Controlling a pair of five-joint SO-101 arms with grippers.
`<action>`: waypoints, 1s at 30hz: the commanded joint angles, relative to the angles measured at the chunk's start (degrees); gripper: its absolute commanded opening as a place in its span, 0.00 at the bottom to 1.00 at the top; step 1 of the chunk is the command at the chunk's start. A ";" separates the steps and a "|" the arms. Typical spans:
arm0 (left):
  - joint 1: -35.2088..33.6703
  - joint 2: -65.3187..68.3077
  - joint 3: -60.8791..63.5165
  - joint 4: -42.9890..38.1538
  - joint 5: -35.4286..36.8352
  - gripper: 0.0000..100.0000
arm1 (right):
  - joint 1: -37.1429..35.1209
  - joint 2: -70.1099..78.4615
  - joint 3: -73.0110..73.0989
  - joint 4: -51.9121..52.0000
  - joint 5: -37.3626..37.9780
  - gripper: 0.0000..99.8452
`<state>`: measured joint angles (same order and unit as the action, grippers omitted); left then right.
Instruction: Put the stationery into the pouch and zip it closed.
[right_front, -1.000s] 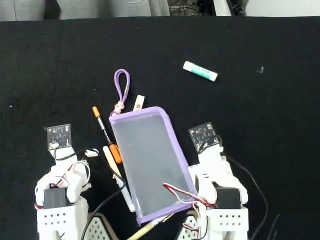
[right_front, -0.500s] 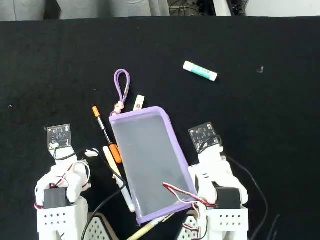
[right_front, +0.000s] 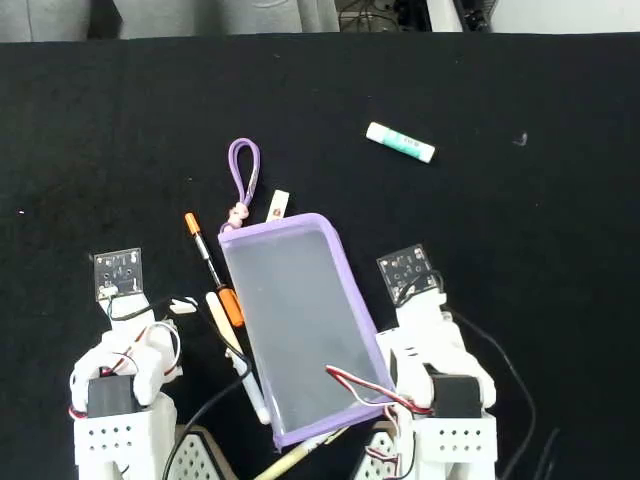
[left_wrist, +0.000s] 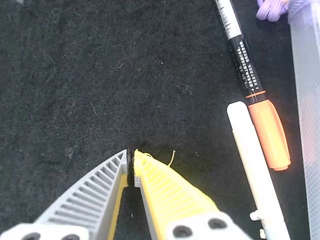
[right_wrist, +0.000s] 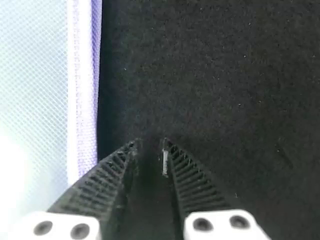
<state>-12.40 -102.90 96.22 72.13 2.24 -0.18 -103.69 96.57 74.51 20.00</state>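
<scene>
While both arms are folded at the near edge, the translucent purple-trimmed zip pouch (right_front: 295, 330) is seen lying flat on the black desk (right_front: 520, 250) between them. The left end effector (left_wrist: 131, 159) is closed, empty, near the orange-capped pen (left_wrist: 250, 90) and white marker (left_wrist: 255, 165). The right end effector (right_wrist: 149, 147) is held slightly parted, empty, just beside the pouch's edge. The white-and-green glue stick (right_front: 400, 142) is seen well apart.

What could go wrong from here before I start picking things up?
The glue stick lies far across the table, so reach may fall short. The orange-capped pen and white pen touch beside the pouch; a grasp could catch both. A red wire drapes over the pouch's near corner and might snag.
</scene>
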 joint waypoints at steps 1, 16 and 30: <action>0.22 -0.09 1.27 0.18 -0.26 0.03 | -1.85 -4.79 -0.13 0.35 0.00 0.07; 0.22 -0.09 1.27 0.18 -0.26 0.03 | 0.62 -4.79 -9.71 -11.08 10.37 0.07; 1.10 -0.09 1.27 0.18 -0.26 0.03 | 0.62 -1.63 -29.93 -10.64 2.81 0.08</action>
<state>-12.40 -102.90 96.22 72.13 2.24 -0.44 -103.69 71.69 64.84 24.13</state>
